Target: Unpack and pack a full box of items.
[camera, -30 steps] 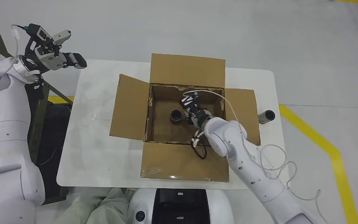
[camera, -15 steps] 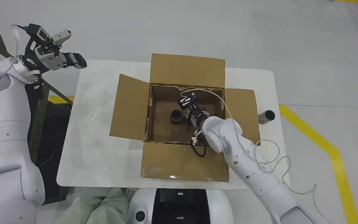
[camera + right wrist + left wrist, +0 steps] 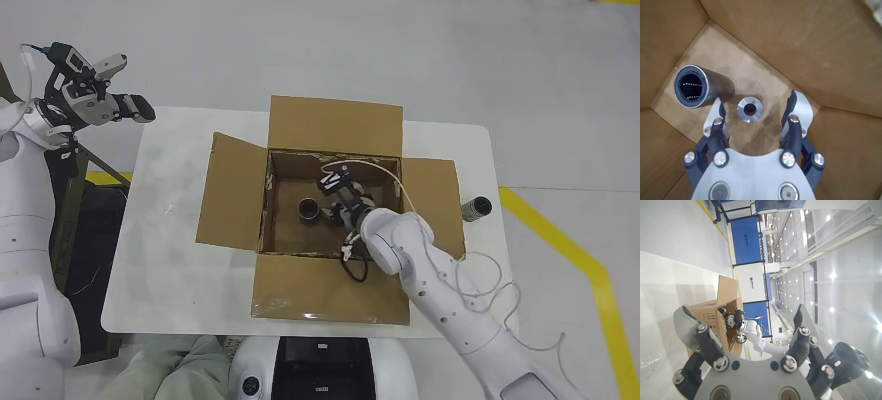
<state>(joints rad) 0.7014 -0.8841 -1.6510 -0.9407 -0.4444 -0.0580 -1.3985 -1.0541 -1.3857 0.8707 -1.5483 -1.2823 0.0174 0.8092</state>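
Note:
An open cardboard box (image 3: 232, 190) stands in the middle of the white table (image 3: 165, 270). My right gripper (image 3: 336, 200) is down inside it, open. On the box floor (image 3: 757, 72) a small silver bushing (image 3: 750, 109) stands upright between the spread fingers, touching neither. A dark metal cylinder (image 3: 696, 87) with a hollow bore stands just beside one fingertip (image 3: 718, 107); from above the same cylinder (image 3: 310, 209) sits left of the gripper. My left gripper (image 3: 140, 107) hangs open and empty beyond the table's far left corner, and its own view shows that gripper (image 3: 743, 317) facing the box (image 3: 710, 313).
A second dark cylinder (image 3: 475, 207) stands on the table right of the box's right flap (image 3: 440, 200). The box walls (image 3: 781, 37) close in around the right gripper. A white cable (image 3: 395, 180) loops off the right arm above the box.
The right gripper has opened wide and shifted slightly down inside the box. The left arm has stayed still.

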